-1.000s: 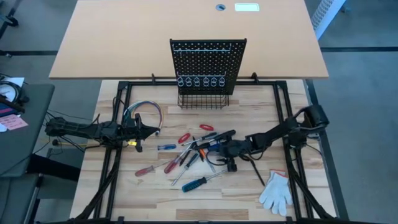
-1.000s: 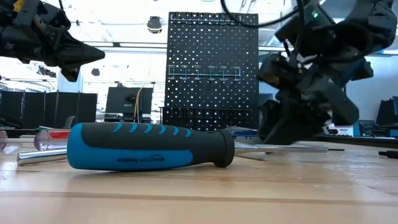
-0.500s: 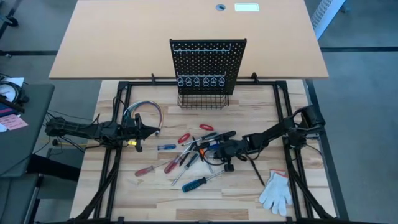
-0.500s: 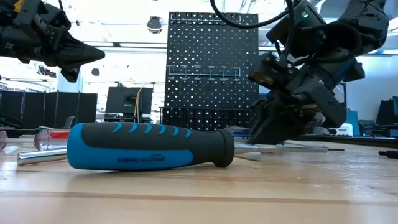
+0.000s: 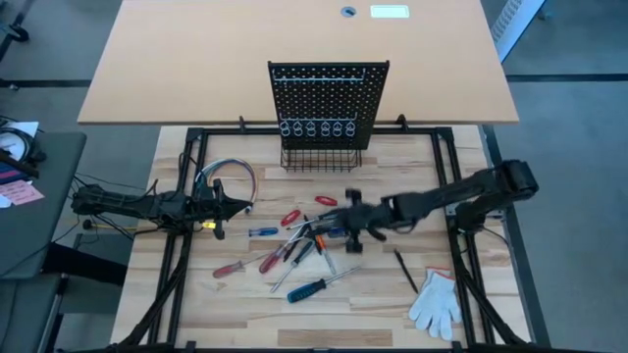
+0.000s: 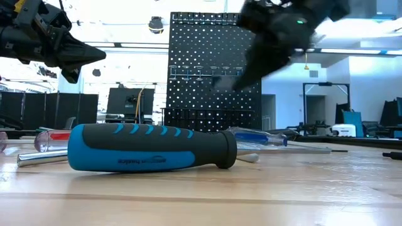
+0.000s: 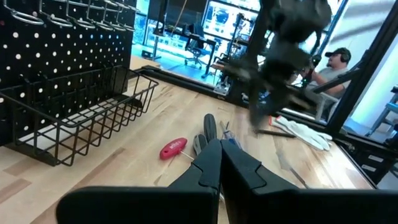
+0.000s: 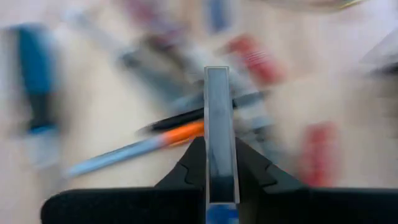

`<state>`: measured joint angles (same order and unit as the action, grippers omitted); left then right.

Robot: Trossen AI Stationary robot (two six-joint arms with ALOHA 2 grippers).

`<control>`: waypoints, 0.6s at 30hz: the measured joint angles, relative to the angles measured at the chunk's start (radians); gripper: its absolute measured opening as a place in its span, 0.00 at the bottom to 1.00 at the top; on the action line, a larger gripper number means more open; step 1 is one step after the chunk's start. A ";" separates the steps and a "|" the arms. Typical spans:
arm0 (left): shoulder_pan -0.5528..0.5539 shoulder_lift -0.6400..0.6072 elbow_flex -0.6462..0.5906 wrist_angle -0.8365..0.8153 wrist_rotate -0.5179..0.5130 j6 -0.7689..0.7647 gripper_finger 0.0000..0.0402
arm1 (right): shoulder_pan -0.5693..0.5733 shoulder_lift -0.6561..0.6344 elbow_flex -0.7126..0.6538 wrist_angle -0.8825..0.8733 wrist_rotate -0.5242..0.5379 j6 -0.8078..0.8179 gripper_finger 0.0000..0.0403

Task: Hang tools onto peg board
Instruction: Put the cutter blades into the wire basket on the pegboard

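- In the right wrist view the tabletop is a smear: the tools (image 8: 155, 130) lying there show only as red, blue and orange streaks, and none can be told by type.
- In the low view the right gripper (image 6: 242, 78) is a dark blur in front of the peg board (image 6: 213, 69), its fingertips lost in the smear.
- The left wrist view cuts off the peg board's upper part; only its lower holes, its ring holders and its wire basket (image 7: 81, 118) show.
- A big blue-and-black screwdriver (image 6: 151, 147) fills the low view's foreground and hides most of the pile behind it.
- The right gripper (image 5: 351, 204) hangs above the scattered tools (image 5: 304, 245) in front of the peg board (image 5: 327, 103). Its fingers (image 8: 189, 165) are clamped on a flat, thin grey metal bar (image 8: 218, 134) that stands straight out between them; what sort of tool it is cannot be told.
- The left gripper (image 5: 243, 205) waits beside the looped wires (image 5: 226, 172), well clear of the pile, its fingers (image 7: 208, 168) pressed together with nothing between them.
- The peg board stands upright at the table's far edge, its ring holders (image 5: 316, 128) empty.
- A white glove (image 5: 437, 299) lies at the near right corner.
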<state>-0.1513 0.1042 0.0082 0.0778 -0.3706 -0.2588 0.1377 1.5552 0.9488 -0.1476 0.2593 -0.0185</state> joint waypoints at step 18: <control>0.000 0.061 0.000 0.000 0.002 -0.014 0.00 | -0.422 0.115 0.125 0.027 0.057 -0.383 0.12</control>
<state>-0.1509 0.1648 0.0082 0.0775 -0.3690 -0.2731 -0.2847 1.6697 1.0743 -0.1211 0.3161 -0.4011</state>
